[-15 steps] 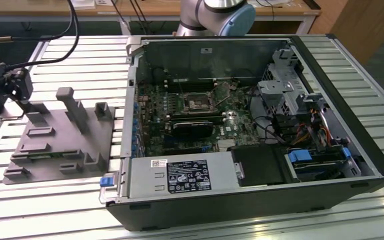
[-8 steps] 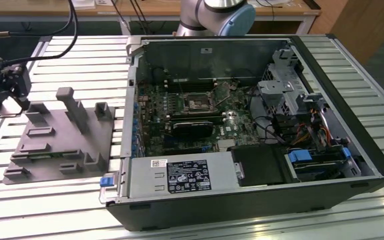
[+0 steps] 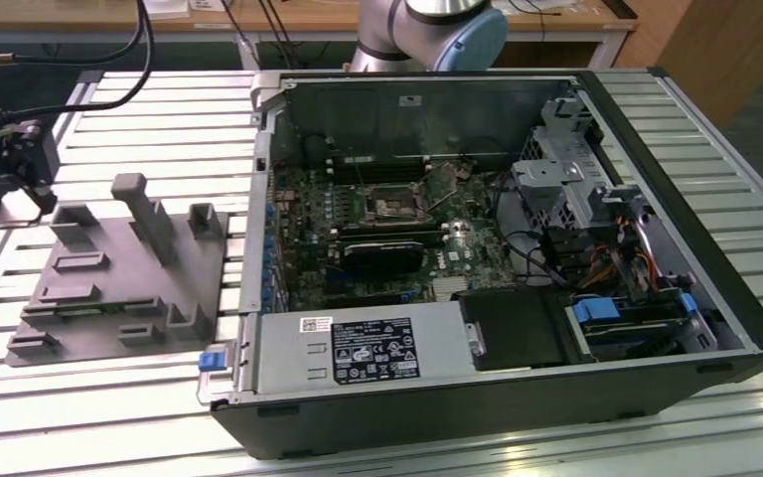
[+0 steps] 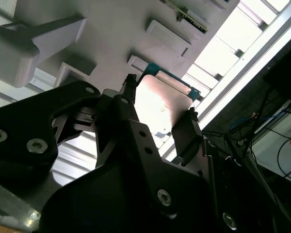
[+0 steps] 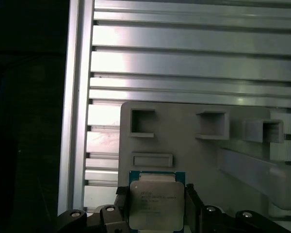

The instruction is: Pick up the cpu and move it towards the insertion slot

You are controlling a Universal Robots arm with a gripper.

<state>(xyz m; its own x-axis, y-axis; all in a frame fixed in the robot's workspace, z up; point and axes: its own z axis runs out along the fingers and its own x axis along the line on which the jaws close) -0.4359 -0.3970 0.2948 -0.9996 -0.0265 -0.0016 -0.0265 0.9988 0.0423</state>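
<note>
The cpu [image 5: 156, 204] is pinched at opp. edges by gripper [image 5: 156, 194] fingers, over grey fixture [image 5: 208, 160]; insertion slot [image 3: 392, 206] lies well apart, twd the exterior view's right.

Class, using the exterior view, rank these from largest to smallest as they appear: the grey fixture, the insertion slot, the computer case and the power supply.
Largest to smallest:
1. computer case
2. grey fixture
3. power supply
4. insertion slot
</note>
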